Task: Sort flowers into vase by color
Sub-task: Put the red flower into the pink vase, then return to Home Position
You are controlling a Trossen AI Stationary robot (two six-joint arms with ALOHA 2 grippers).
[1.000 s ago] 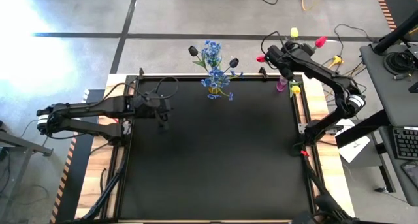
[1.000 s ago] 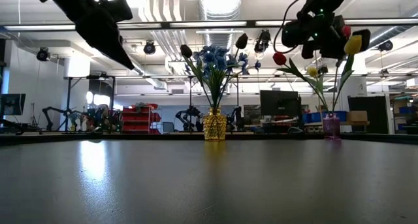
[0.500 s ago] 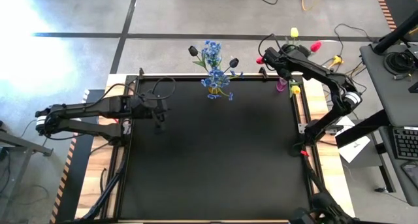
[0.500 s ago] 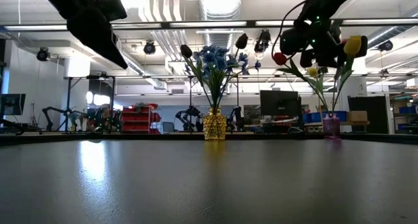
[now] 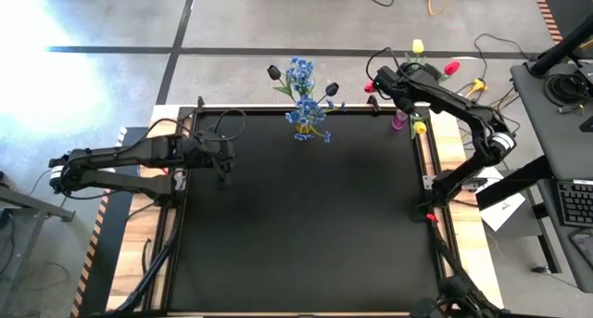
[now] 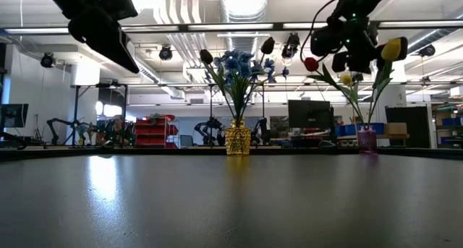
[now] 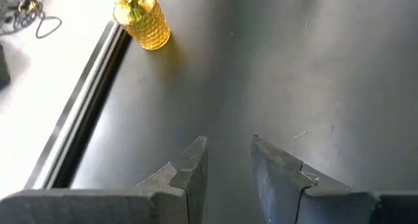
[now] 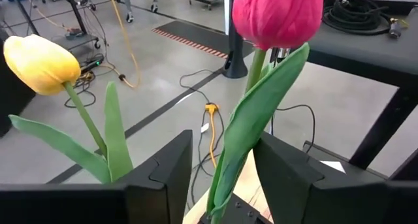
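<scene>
A gold vase [image 5: 304, 123] at the table's far edge holds blue sprays [image 6: 235, 62] and black tulips [image 5: 274, 72]. At the far right corner a pink vase [image 6: 367, 139] holds red and yellow tulips. My right gripper [image 8: 222, 142] hangs above this vase [image 5: 399, 120], open. Its fingers stand on either side of a red tulip's stem and leaf [image 8: 245, 129], below the bloom [image 8: 277, 15]. A yellow tulip [image 8: 39, 64] stands beside it. My left gripper [image 7: 228, 149] hovers over the table's far left [image 5: 222, 165], open by a narrow gap with nothing in it.
The black table top [image 5: 306, 216] lies bare between the arms. Cables and a yellow plug [image 5: 479, 83] lie on the floor beyond the far right corner. A desk with a keyboard [image 5: 574, 202] stands to the right.
My right gripper has stayed in much the same place above the pink vase, with the red tulip's stem between its open fingers. My left gripper has drifted a little toward the table's left edge and risen slightly.
</scene>
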